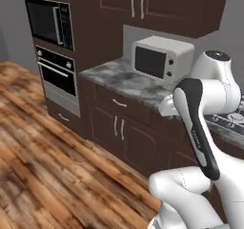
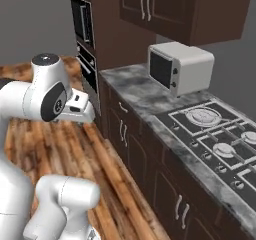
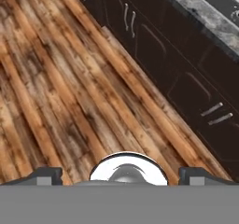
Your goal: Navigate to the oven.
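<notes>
Gripper [image 3: 119, 174] spread wide over the wood floor [image 3: 60, 92]; far-left oven [image 1: 58, 78] faces it, handle horizontal.

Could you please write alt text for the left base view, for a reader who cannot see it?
The wall oven sits in a dark cabinet column at the far left, below a built-in microwave, across wooden floor. The white robot arm fills the right foreground beside a white countertop microwave.

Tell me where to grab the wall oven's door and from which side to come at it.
Grip the long silver bar handle that runs level across the top of the oven door, below the two knobs. Come straight at the door's front, fingers above and below the bar, since it stands proud of the door.
</notes>
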Available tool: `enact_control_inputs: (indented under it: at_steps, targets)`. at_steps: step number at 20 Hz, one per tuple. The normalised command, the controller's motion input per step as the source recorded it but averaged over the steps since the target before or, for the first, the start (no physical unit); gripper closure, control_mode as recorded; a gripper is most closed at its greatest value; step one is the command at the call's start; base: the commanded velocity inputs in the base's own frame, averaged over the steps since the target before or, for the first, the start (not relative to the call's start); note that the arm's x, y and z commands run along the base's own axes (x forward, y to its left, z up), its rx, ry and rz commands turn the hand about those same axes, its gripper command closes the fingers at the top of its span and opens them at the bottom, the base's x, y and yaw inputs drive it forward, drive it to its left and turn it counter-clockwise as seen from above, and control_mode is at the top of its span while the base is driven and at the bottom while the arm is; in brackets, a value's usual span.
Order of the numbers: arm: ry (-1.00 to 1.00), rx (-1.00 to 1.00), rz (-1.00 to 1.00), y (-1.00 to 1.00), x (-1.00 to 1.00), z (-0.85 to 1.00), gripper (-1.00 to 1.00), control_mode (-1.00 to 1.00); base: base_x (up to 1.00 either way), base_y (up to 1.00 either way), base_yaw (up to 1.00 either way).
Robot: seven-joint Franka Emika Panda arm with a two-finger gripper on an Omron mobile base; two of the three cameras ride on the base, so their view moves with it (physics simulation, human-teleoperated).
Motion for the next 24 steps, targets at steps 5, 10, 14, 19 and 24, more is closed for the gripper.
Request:
enact_control_inputs:
  at_steps: [5,10,14,19,24]
  targets:
    - [0.0,0.0,0.0,0.0,0.0,0.0,-1.0,1.0,1.0,1.0,-0.29]
    - [0.0,0.0,0.0,0.0,0.0,0.0,-1.0,1.0,1.0,1.0,-0.42]
    - [0.0,0.0,0.0,0.0,0.0,0.0,-1.0,1.0,1.0,0.87,-0.48]
    - [0.0,0.0,0.0,0.0,0.0,0.0,-1.0,1.0,1.0,0.79,-0.47]
    - [0.0,0.0,0.0,0.0,0.0,0.0,-1.0,1.0,0.95,0.87,-0.44]
